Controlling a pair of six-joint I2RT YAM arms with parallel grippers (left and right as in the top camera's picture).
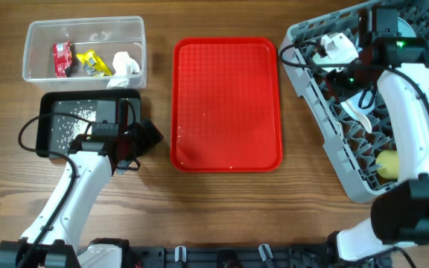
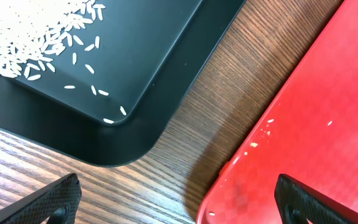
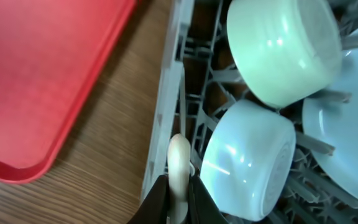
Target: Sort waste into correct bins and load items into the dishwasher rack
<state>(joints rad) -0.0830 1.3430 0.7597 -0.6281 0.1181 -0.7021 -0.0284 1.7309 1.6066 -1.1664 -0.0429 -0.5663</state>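
The clear tub [image 1: 32, 45] holds the red wrapper [image 1: 62, 58], the yellow wrapper [image 1: 91, 62] and the white tissue [image 1: 126, 63]. Rice grains [image 1: 73, 126] lie in the black tray [image 1: 47, 141], also in the left wrist view [image 2: 36, 43]. My left gripper [image 2: 179, 202] is open and empty over the wood between the black tray and the red tray. My right gripper [image 3: 179, 190] is shut on a thin white utensil [image 3: 179, 158], seen edge-on, at the grey rack's [image 3: 166, 93] near wall. A pale green bowl, a pale blue bowl [image 3: 250, 155] and a plate [image 3: 347, 143] sit in the rack.
The flat red tray [image 1: 226, 104] lies mid-table with a few stray grains [image 2: 253, 146] on it. The rack [image 1: 334, 149] sits askew at the right, with a yellow cup [image 1: 389, 164] and a white utensil [image 1: 362, 112] in it. The right arm reaches over the rack.
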